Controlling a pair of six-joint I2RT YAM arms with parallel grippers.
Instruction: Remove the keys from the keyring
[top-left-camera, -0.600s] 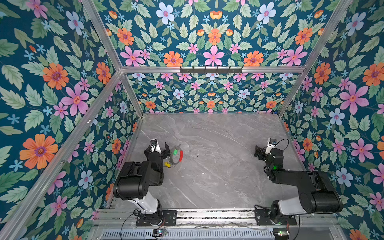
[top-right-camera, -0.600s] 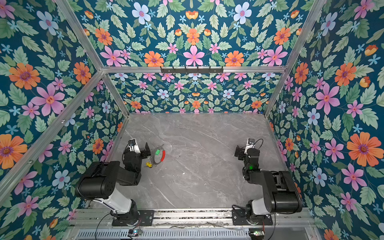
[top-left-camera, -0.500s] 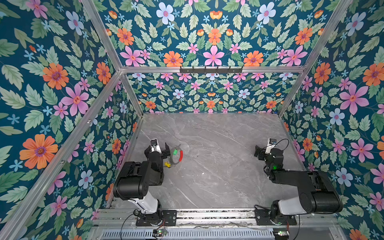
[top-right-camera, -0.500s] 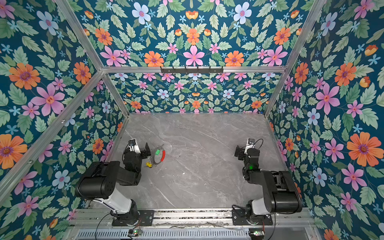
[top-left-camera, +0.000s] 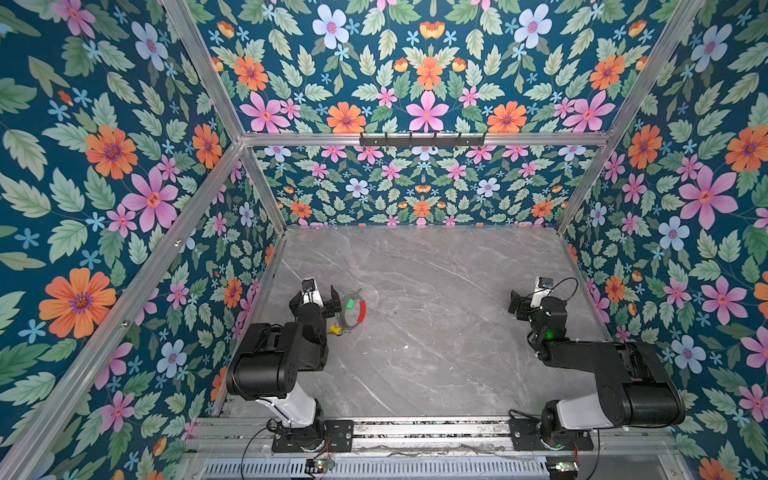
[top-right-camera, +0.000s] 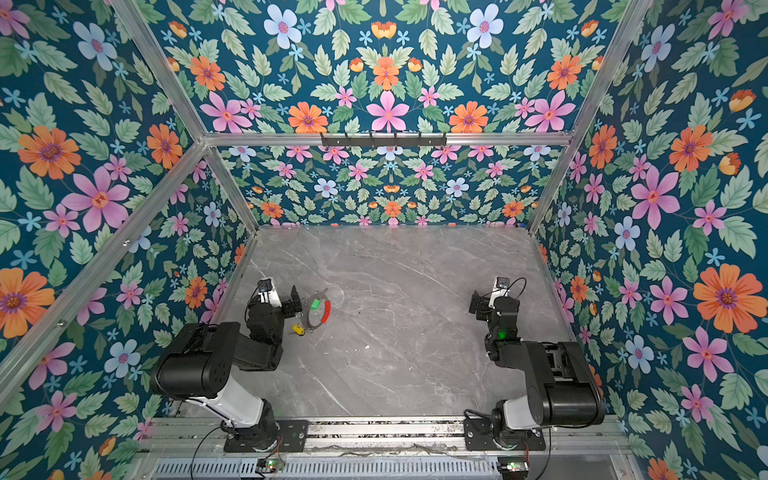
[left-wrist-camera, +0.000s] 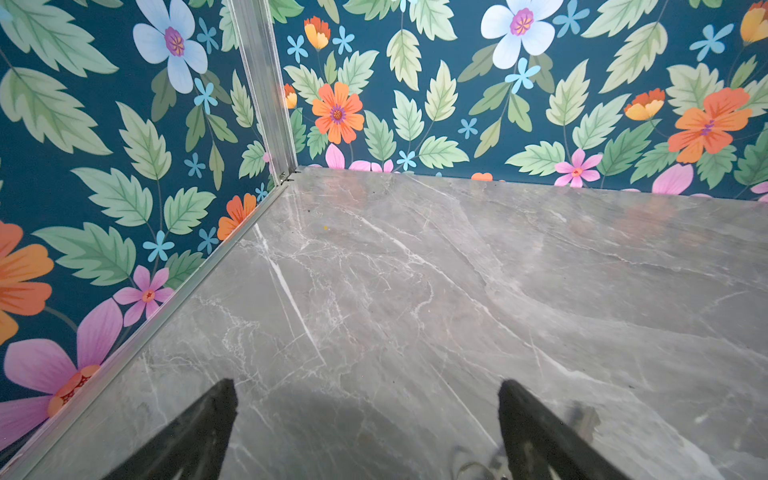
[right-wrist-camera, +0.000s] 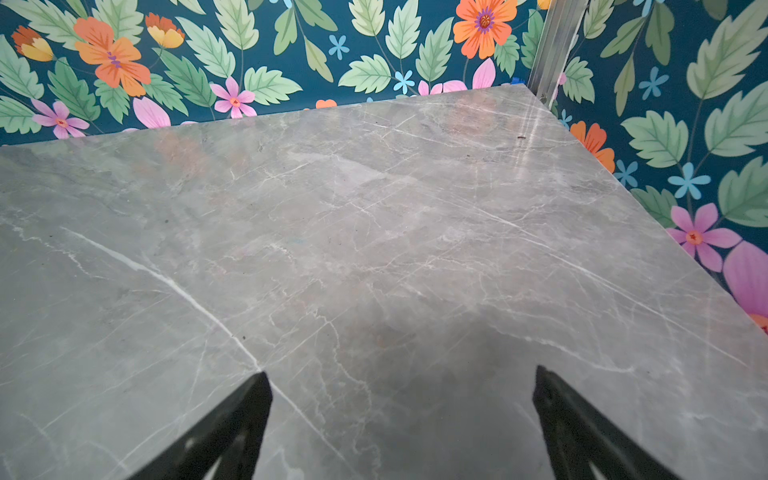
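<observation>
The keyring (top-left-camera: 348, 324) (top-right-camera: 309, 323) lies flat on the marble table, a grey ring with a red sleeve (top-left-camera: 363, 311) (top-right-camera: 327, 311) on its right arc. A green-tagged key (top-left-camera: 351, 303) (top-right-camera: 316, 303) rests inside the ring, and a yellow-tagged key (top-left-camera: 334, 329) (top-right-camera: 296, 329) lies at its near-left rim. My left gripper (top-left-camera: 315, 296) (top-right-camera: 274, 297) (left-wrist-camera: 368, 390) stands open just left of the ring, with nothing between its fingers. In the left wrist view only a thin wire loop (left-wrist-camera: 471, 467) shows beside one finger. My right gripper (top-left-camera: 532, 297) (top-right-camera: 492, 297) (right-wrist-camera: 403, 378) is open and empty at the far right.
Floral walls with aluminium posts close in the table (top-left-camera: 436, 332) on three sides. A black hook rail (top-left-camera: 422, 139) hangs on the back wall. Both arm bases stand on the metal rail (top-left-camera: 415, 430) along the front edge.
</observation>
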